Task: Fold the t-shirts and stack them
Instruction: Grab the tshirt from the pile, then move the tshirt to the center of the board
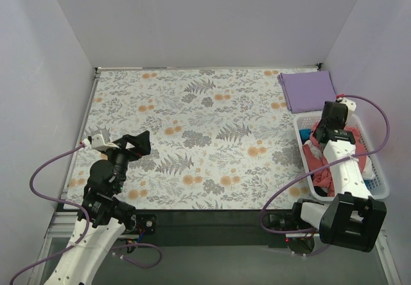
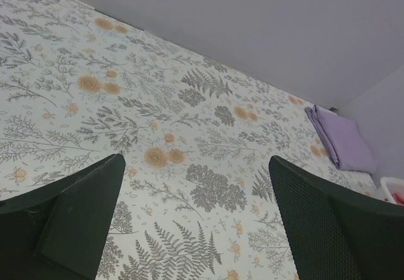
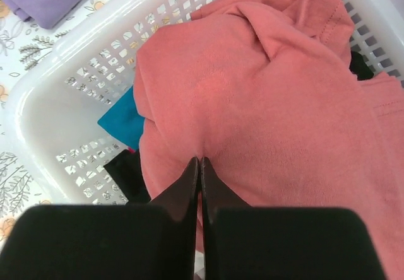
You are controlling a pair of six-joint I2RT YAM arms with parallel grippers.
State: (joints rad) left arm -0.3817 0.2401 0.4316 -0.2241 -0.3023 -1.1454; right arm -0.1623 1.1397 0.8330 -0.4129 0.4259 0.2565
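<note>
Wide floral worktop (image 1: 205, 137) lies open across middle and left; folded lavender t-shirt (image 1: 307, 90) fills far right corner, white basket (image 1: 380, 181) lines right edge, walls (image 1: 205, 22) enclose three sides

no text, label or number can be read anywhere.

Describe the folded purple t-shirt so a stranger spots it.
Find the white slatted plastic basket on the floral-print table cloth, right side. Beyond it, in the far corner, lies the lavender-purple cloth t-shirt. Unlike the crumpled salmon-red t-shirt in the basket, it is folded flat.
</note>
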